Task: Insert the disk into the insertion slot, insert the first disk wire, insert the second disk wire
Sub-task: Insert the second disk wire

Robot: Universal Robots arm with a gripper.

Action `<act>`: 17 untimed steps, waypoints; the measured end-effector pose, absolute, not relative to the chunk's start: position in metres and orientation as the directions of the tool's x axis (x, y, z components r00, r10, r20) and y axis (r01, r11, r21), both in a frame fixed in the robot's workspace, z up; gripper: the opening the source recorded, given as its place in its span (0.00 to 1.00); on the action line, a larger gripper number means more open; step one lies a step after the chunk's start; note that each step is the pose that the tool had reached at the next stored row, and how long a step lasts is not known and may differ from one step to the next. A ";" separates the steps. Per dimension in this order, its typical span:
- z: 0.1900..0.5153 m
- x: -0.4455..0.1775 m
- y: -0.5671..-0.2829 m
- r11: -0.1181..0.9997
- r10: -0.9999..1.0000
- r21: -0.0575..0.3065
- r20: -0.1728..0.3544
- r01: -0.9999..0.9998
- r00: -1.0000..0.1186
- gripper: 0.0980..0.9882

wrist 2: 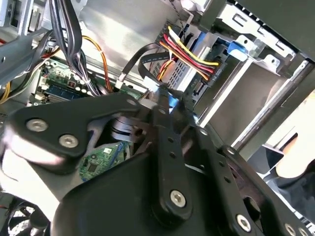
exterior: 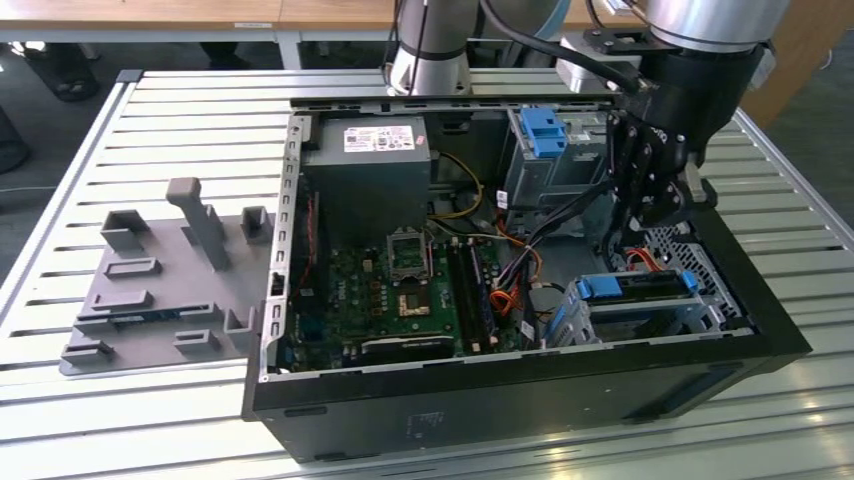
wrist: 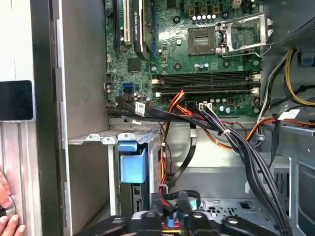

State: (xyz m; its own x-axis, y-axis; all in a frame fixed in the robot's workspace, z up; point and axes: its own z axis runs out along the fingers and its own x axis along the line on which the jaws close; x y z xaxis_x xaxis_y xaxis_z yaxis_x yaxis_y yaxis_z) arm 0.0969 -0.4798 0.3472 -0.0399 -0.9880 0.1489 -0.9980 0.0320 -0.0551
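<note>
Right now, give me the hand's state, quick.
Hand: inside the computer case, above the insertion slot. It is partly open; whether it is holding anything cannot be told.

A: How much of the flat silver-grey disk in its bright blue plastic carrier (exterior: 638,286) can you make out?

B: In the exterior view, its length, with blue at both ends; it sits in the low, light grey perforated sheet-metal insertion slot (exterior: 667,312) at the front right corner of the black computer case (exterior: 534,385).

A: And the black end effector (exterior: 650,205)?

B: Its tips are lost against dark cables, but they are partly open. In the second wrist view its blurred black linkage (wrist 2: 147,162) covers the motherboard below.

A: The hand (wrist: 6,216)?

B: Cut off by the first wrist view's edge.
</note>
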 end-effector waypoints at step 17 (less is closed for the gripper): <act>0.343 0.097 -0.476 0.035 -0.994 -0.053 0.098 -0.998 -0.040 0.06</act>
